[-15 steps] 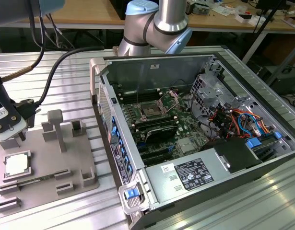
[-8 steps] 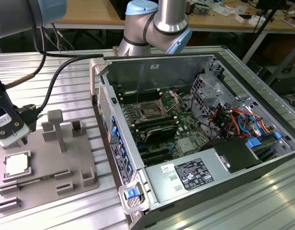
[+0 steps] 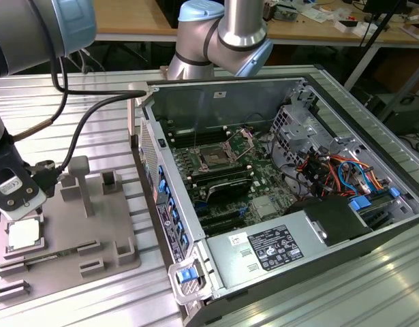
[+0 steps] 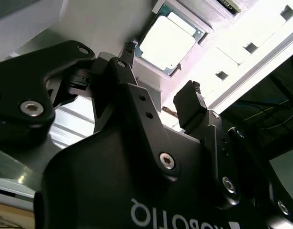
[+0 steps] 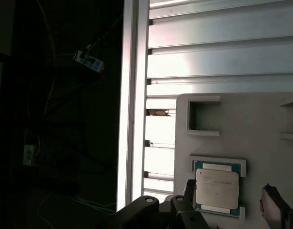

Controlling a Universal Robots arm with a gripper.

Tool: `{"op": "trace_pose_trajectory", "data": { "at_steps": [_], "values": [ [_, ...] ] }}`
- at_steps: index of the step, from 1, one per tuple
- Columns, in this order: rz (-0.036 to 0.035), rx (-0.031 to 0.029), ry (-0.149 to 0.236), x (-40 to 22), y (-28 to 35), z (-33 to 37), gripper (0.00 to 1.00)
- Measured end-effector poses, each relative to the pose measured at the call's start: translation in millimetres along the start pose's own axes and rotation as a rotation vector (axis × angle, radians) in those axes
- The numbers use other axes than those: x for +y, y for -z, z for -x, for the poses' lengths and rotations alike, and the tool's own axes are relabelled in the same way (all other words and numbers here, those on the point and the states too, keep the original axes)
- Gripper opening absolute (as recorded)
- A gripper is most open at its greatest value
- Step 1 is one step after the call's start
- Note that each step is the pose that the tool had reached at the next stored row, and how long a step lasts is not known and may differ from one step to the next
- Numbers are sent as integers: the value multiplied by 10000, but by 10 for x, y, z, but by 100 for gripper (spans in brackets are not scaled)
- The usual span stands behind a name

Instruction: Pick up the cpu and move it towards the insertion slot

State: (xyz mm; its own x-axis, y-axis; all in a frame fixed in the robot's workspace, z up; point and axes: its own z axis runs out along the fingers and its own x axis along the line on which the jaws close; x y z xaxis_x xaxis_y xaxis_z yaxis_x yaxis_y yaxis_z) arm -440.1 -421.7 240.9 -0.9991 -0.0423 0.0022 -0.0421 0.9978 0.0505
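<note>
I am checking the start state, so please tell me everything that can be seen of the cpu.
The cpu is a small flat square chip. It has a silvery-white metal lid with faint print, set on a green board whose edge shows around it. It lies flat, lid up, in a raised-edged seat on the grey plate, at the exterior view's left. The open gripper hangs over it with a finger on each side; I see no contact.

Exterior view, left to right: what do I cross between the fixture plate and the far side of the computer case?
cpu → tall grey post → insertion slot → orange and blue cables
</note>
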Motion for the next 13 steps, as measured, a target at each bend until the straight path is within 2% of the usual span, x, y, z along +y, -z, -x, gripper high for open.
{"op": "trace_pose_trajectory", "data": {
  "at_steps": [1, 2, 5, 8, 10, 11, 12, 13],
  "values": [
    [-15, 2, 10, -2, -10, 0, 61],
    [-59, 5, 22, -2, -16, 1, 61],
    [-239, 11, 56, -3, -35, 0, 61],
    [-248, 13, 60, -5, -89, -2, 61],
    [-249, 14, 61, -9, -149, -4, 61],
    [-249, 13, 60, -10, -185, -5, 62],
    [-249, 13, 61, -12, -214, -6, 69],
    [-249, 13, 60, -13, -232, -7, 69]
  ]
}}
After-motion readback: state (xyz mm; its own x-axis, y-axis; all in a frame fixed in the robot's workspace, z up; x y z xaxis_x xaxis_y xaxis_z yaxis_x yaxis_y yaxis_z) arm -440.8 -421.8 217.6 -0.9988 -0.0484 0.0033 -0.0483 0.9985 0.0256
